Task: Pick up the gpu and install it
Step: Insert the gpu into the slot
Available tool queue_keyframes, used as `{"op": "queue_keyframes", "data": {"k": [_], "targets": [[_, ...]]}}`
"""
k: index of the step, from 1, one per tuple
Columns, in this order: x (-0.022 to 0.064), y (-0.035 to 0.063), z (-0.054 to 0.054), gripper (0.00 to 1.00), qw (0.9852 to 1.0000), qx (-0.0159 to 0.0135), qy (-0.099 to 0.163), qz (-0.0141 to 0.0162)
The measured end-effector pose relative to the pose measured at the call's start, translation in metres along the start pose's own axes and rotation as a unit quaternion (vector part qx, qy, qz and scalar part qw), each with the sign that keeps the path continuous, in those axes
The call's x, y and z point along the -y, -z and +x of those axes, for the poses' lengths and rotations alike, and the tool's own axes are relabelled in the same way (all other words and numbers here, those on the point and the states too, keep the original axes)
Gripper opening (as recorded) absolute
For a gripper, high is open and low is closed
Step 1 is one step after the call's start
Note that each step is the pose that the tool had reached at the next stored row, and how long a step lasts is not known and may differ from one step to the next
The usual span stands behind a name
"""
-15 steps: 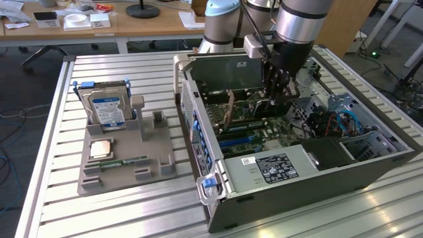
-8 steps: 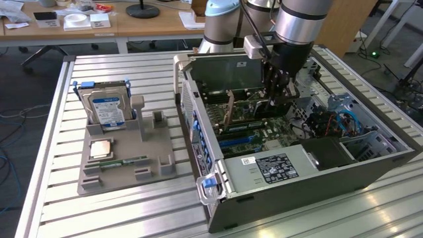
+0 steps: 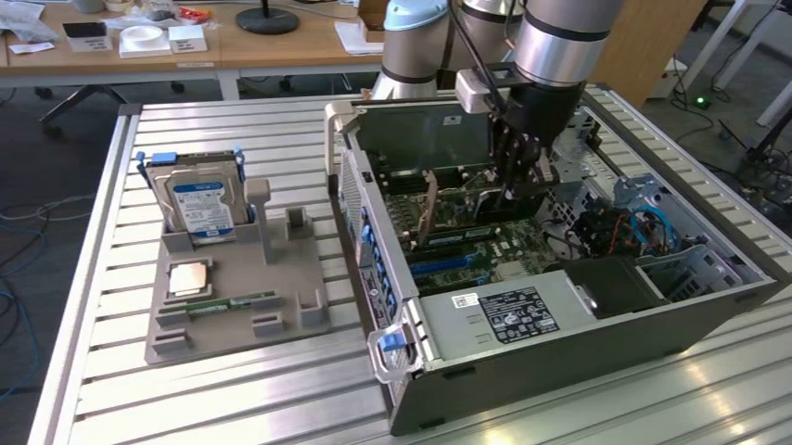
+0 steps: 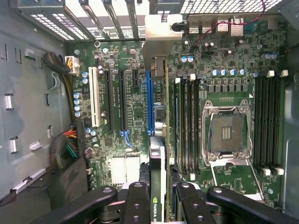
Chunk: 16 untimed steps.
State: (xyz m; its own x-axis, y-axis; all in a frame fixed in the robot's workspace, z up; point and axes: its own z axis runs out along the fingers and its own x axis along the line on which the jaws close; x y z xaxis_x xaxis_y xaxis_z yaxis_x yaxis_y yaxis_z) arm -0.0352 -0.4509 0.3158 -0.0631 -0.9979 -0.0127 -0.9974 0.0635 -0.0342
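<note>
Over the motherboard (image 4: 126, 116), the hand (image 4: 159, 189) pinches the gpu (image 4: 158, 158) on edge, bracket (image 4: 161, 35) toward rear grille (image 4: 219, 5).

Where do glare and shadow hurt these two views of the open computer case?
Exterior view: a pale sheen lies on the ribbed metal table, and the inside of the open grey computer case is shaded under the arm. Wrist view: the silvery metal bracket of the thin dark gpu card is washed out near white, while the black gripper clamped on the card reads very dark.
</note>
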Motion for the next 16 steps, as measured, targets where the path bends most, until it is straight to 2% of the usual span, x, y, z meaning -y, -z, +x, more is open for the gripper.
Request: {"op": "queue_keyframes", "data": {"k": [8,16], "targets": [[-0.0009,-0.0061,0.0001,0.26,1.0,0.0,0.0,0.0],[-0.0015,-0.0065,0.0001,0.26,1.0,-0.0001,0.0,0.0]]}}
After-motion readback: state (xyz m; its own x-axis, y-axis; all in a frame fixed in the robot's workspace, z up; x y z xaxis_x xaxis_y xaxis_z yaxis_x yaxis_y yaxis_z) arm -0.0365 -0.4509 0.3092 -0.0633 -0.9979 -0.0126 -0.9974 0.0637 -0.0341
